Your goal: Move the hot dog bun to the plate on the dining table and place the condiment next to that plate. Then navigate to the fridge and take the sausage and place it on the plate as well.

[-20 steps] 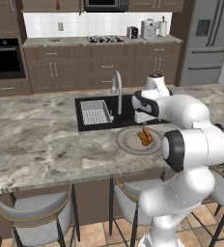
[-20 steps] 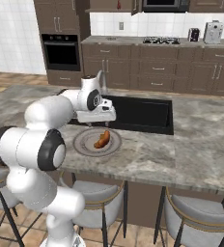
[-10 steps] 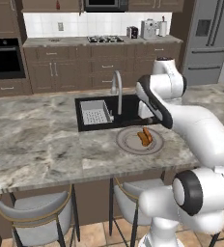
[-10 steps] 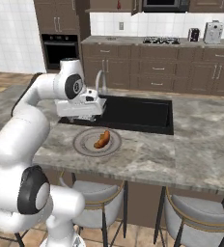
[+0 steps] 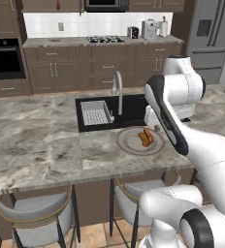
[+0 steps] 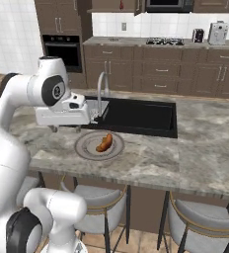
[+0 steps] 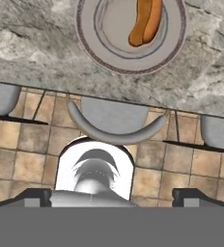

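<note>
The hot dog bun (image 5: pixel 145 137), orange-tan and split lengthwise, lies on the round grey plate (image 5: pixel 126 145) near the front edge of the dining table (image 5: pixel 41 145), just in front of the black sink (image 5: pixel 134 107) and its chrome tap (image 5: pixel 117 89). The robot's gripper (image 6: pixel 66 129) hangs empty above the table edge just beside the plate, its two fingers spread wide and touching nothing. Grey-cushioned stools (image 5: pixel 37 213) stand below the table. Judging from this, the bun step looks done and the condiment step comes next. A small red bottle can be seen up in the upper cabinet, so the next move probably calls for reaching or driving to it.
</note>
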Robot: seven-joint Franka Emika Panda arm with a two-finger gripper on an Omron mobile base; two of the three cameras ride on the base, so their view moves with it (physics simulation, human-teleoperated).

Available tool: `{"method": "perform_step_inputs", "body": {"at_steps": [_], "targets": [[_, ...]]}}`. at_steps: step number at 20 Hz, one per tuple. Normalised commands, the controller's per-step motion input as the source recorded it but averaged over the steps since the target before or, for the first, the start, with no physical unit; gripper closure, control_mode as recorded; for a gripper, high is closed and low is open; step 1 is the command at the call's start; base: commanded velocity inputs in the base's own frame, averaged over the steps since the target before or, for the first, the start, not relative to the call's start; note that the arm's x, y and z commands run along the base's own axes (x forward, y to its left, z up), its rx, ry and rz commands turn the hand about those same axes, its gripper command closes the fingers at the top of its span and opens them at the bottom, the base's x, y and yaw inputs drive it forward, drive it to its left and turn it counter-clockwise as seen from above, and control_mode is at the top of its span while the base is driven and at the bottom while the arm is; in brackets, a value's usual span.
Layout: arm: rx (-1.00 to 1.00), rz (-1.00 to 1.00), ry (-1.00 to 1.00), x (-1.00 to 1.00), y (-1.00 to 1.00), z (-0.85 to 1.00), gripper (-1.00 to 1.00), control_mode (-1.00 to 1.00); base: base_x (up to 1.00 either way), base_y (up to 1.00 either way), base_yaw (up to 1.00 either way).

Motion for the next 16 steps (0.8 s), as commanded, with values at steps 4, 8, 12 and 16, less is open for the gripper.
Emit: {"method": "perform_step_inputs", "body": {"at_steps": [4, 8, 12, 16], "targets": [[0.02, 0.00, -0.04, -0.75, 0.00, 0.00, -1.00, 1.00, -0.25, 0.01, 0.00], [0.00, 0.00, 0.00, 0.00, 0.00, 0.00, -1.00, 1.00, -1.00, 0.33, 0.00], [0.00, 0.00, 0.00, 0.00, 0.00, 0.00, -1.00, 1.00, -1.00, 0.94, 0.02], [0.00, 0.00, 0.00, 0.00, 0.00, 0.00, -1.00, 1.00, -0.65, 1.00, 0.05]]}}
